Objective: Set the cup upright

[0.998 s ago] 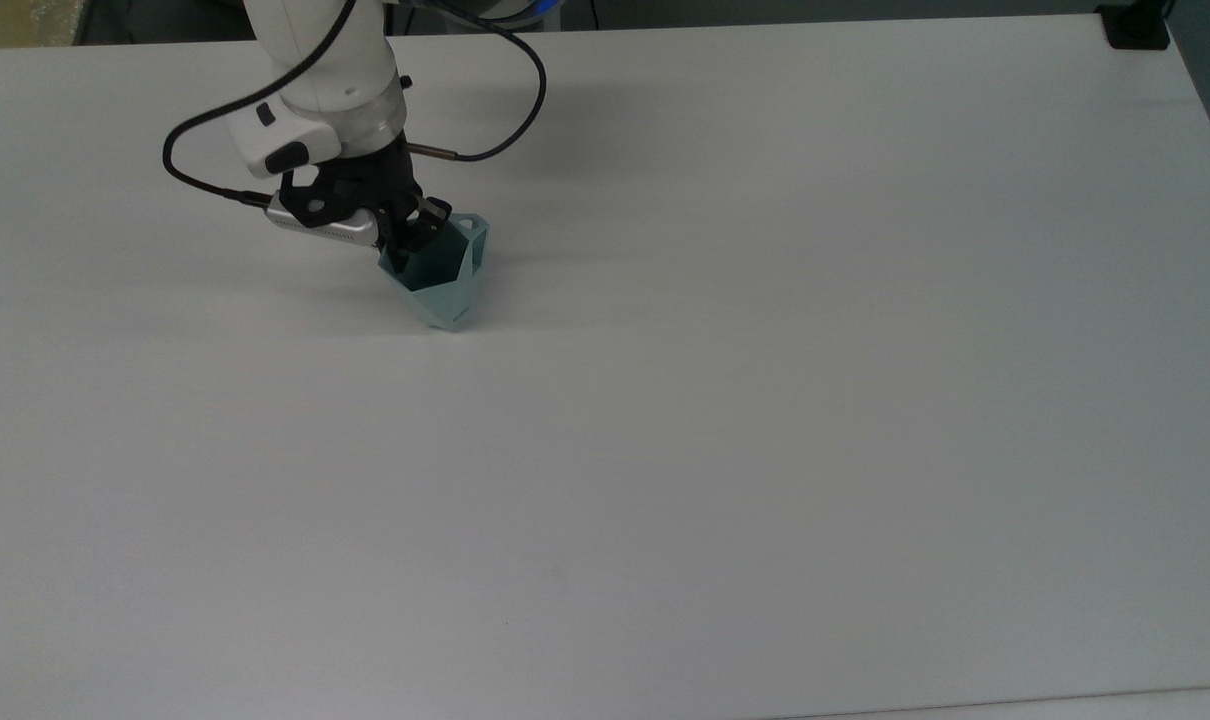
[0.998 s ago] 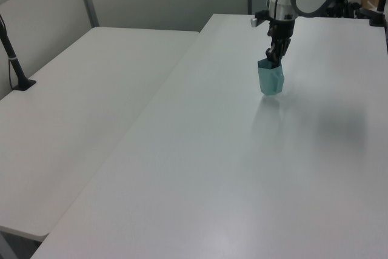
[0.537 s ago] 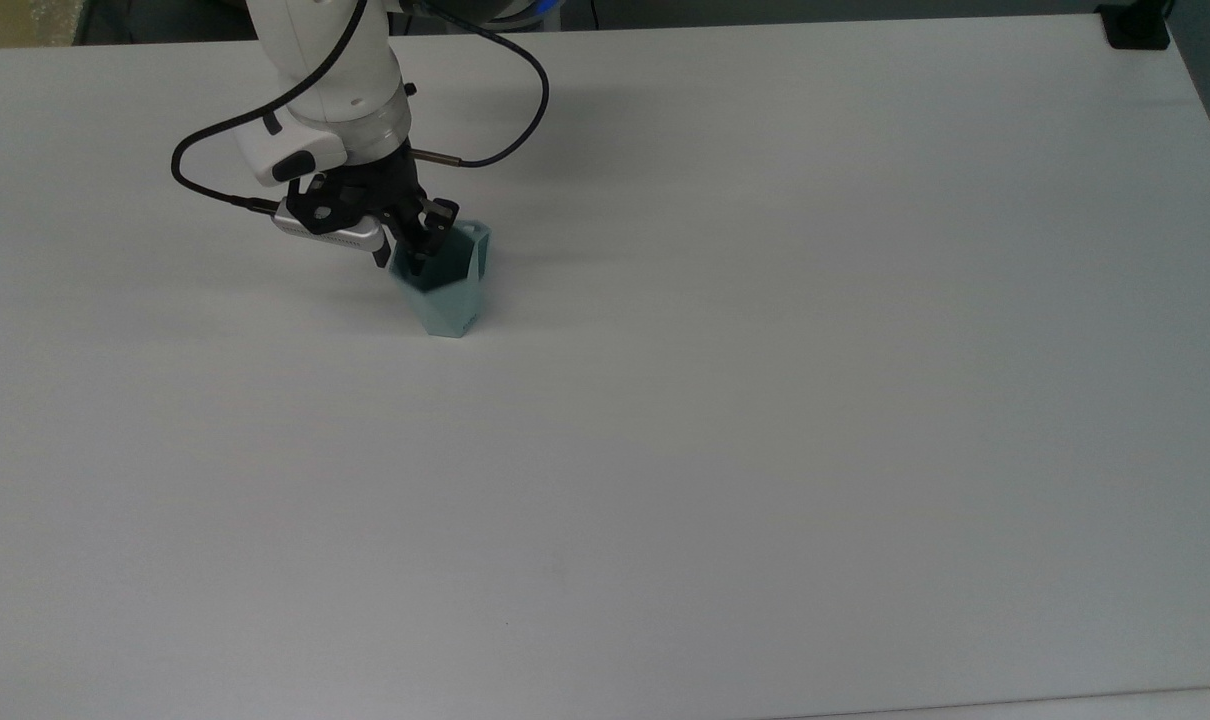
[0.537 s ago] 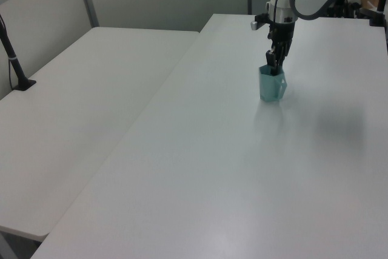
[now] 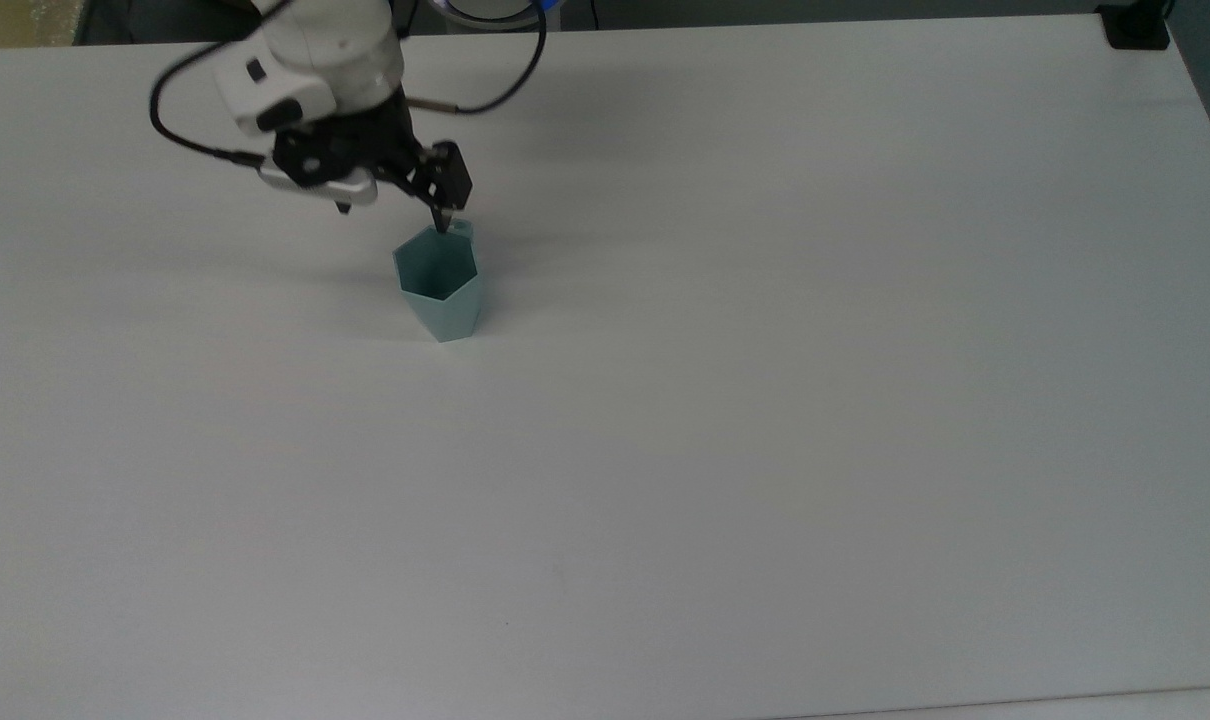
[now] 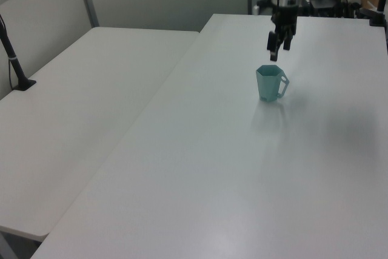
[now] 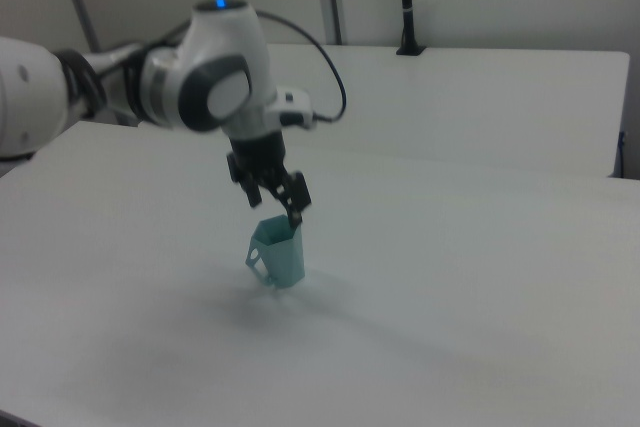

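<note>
Now upright on the white desk (image 5: 765, 400), the teal cup (image 5: 442, 290) stands free beneath the pincer (image 6: 279, 40), its fingers apart and empty; only withdrawal of the arm appears left.

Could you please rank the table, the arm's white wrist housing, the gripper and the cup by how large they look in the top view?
1. The table, by far.
2. The white wrist housing.
3. The gripper and the cup look about alike; the raised gripper may be nearer the camera, so I leave them unranked.
</note>
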